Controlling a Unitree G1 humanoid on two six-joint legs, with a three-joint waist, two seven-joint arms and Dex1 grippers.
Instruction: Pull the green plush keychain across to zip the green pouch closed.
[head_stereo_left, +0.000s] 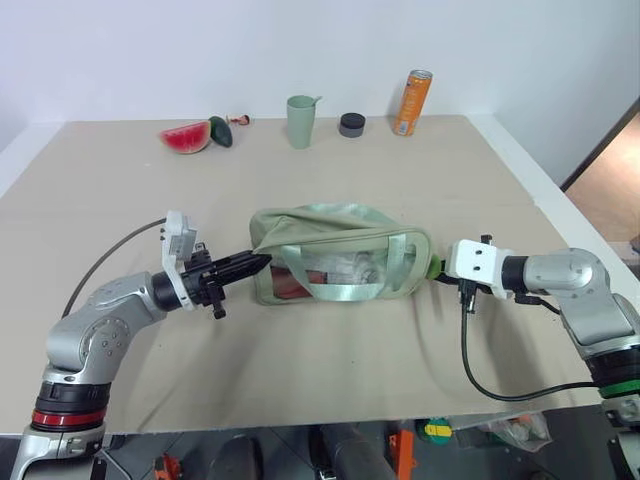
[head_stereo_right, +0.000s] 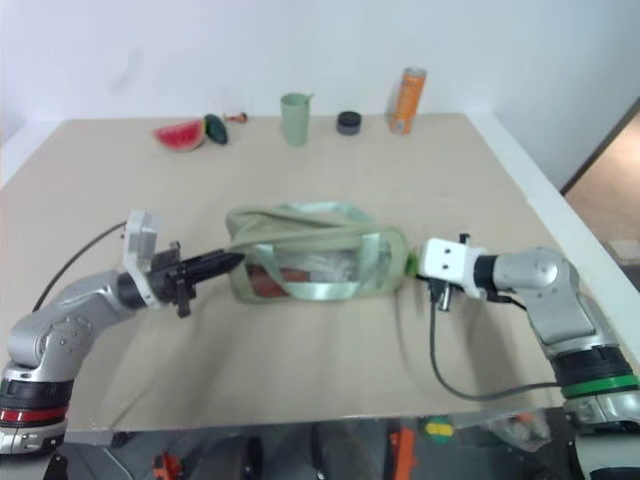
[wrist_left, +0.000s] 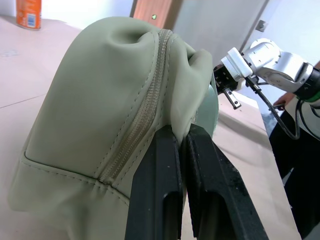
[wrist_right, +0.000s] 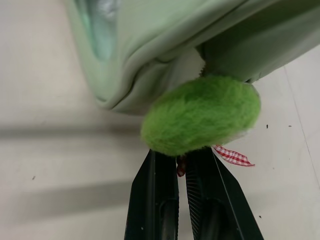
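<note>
At opposite pouch ends, left gripper (wrist_left: 182, 145) pinched green pouch (head_stereo_left: 340, 262) fabric; right gripper (wrist_right: 181, 162) was clamped on green plush keychain (wrist_right: 201, 115).

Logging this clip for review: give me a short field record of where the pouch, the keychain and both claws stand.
pouch: green pouch lying mid-table, zipper looks closed along the left-claw end
keychain: green plush keychain at the pouch's right end
left claw: left claw shut on the pouch's left end fabric
right claw: right claw shut at the keychain's base
background: cup, can
</note>
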